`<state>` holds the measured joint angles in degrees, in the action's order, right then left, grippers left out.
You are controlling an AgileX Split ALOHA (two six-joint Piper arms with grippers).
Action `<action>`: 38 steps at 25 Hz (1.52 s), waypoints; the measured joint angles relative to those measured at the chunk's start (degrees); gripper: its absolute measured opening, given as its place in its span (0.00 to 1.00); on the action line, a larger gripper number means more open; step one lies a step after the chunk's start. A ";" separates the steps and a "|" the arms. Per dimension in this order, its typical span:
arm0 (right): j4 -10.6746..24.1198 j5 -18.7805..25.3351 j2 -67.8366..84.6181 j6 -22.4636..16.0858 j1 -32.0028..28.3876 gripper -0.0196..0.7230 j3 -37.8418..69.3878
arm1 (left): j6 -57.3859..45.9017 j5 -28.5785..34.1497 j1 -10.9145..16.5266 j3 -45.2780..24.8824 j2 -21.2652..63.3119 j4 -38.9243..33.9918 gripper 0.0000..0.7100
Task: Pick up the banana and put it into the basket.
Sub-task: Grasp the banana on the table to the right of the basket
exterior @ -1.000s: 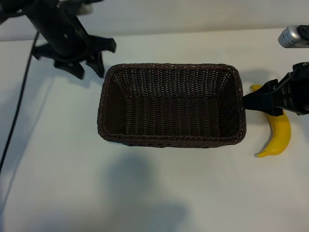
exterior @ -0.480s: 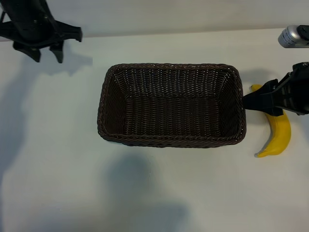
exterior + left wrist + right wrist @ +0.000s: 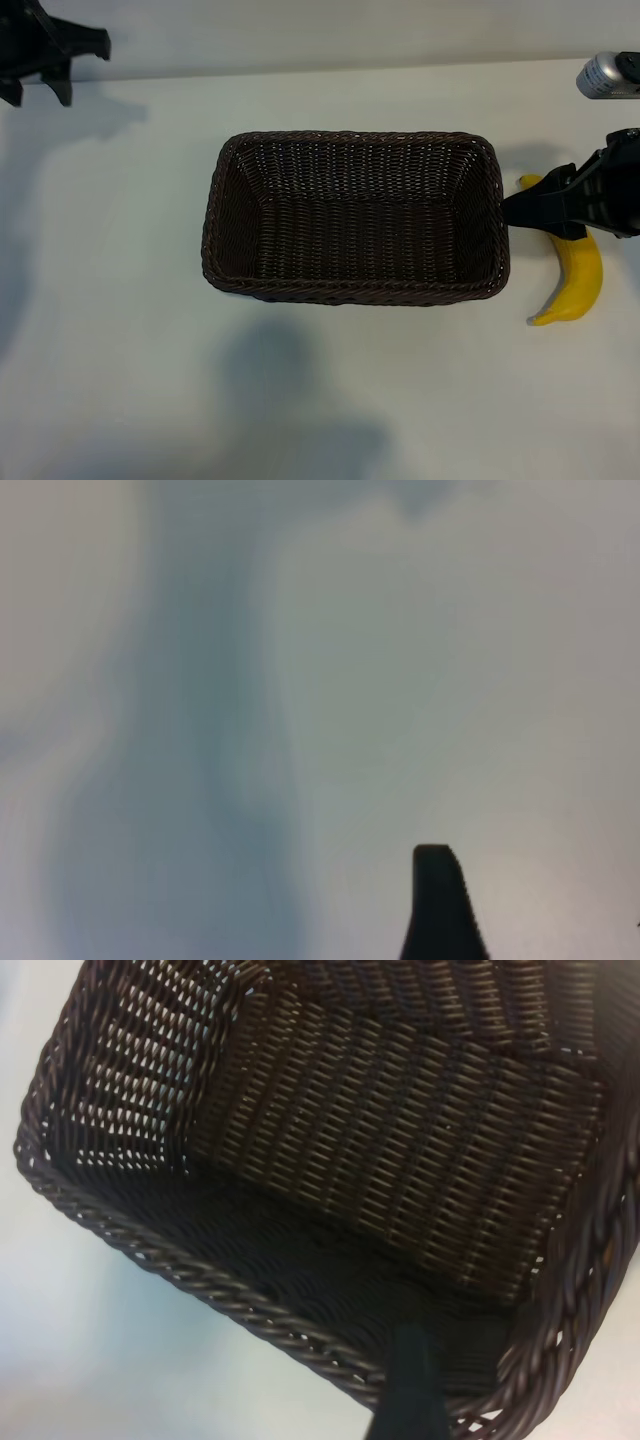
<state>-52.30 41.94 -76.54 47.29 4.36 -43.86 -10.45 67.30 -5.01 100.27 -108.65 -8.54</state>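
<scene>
The dark brown wicker basket (image 3: 355, 136) stands empty in the middle of the white table. To its right lies the yellow banana (image 3: 582, 278), on the table outside the basket, its middle covered by my right arm. My right gripper (image 3: 514, 210) hovers above the banana with its tip at the basket's right rim, open and holding nothing. The right wrist view looks down into the basket (image 3: 200, 1290), with one dark finger (image 3: 412, 1390) over the rim. My left gripper (image 3: 38, 97) is at the far left corner of the table, open and empty.
The silver cylindrical object (image 3: 604, 76) at the far right is the camera on my right arm. The left wrist view shows only bare white table and one dark finger (image 3: 440, 905).
My left arm has pulled away from the basket's far left corner toward the far left edge of the view. The right arm, banana and basket have not moved.
</scene>
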 joint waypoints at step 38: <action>0.00 -0.01 0.00 -0.07 0.00 0.79 0.00 | 1.96 -7.95 -0.05 -65.01 74.47 1.88 0.68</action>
<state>-52.30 41.93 -76.54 47.22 4.36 -43.86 -8.49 59.34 -5.06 35.26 -34.18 -6.67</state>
